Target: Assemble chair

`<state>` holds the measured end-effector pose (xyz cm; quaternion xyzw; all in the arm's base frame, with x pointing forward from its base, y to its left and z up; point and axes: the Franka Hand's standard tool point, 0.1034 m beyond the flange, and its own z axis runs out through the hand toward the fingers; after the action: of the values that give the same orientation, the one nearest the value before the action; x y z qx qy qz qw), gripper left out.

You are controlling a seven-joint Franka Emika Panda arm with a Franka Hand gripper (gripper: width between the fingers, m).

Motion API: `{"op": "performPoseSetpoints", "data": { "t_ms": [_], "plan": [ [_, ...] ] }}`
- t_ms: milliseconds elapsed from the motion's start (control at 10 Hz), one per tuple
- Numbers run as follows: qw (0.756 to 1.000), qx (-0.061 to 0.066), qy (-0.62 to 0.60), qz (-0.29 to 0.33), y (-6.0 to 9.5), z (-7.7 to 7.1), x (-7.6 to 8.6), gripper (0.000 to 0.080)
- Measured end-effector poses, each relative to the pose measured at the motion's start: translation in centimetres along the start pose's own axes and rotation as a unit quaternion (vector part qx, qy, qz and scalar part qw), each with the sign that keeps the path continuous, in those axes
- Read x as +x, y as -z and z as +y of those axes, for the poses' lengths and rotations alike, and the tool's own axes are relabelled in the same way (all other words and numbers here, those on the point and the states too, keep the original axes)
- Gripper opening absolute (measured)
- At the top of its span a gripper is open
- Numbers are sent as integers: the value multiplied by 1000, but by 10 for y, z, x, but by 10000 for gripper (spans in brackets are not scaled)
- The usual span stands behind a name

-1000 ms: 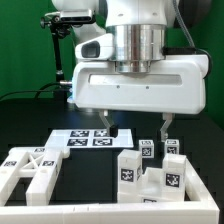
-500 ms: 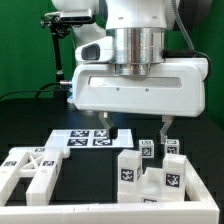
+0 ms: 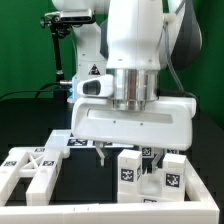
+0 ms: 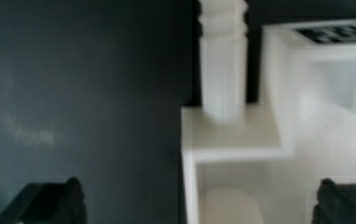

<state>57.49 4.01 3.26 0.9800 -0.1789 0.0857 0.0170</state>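
A: Gripper point(image 3: 132, 152) jaws wide apart, empty, just above chair blocks point(image 3: 150, 182) at the exterior view's right.
B: We're on approach, pre-grasp. Next we lower, straddle one, clamp.

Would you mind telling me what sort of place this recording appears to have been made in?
Probably a robotics lab test bench: a robot arm stands over a black table, the white chair parts carry printed marker tags, and a plain green backdrop hangs behind.

a robotics lab: green backdrop point(image 3: 20, 50), black table point(image 3: 30, 112), tagged marker board point(image 3: 73, 143), camera point(image 3: 68, 19) on a stand.
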Motion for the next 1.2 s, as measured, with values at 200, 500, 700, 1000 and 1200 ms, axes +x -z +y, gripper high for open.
{"op": "performPoseSetpoints", "data": {
  "t_ms": [200,500,700,1000,1200],
  "plan": [
    [1000,-6,1,-2,-11,3,1,649],
    [1000,-12,3,0,-26,4,4,649],
    [1000,-12,5,-1,-26,2,2,622],
    [1000,-13,7,-2,-27,3,2,248],
    [1000,-12,9,-1,-26,3,2,36]
  ]
}}
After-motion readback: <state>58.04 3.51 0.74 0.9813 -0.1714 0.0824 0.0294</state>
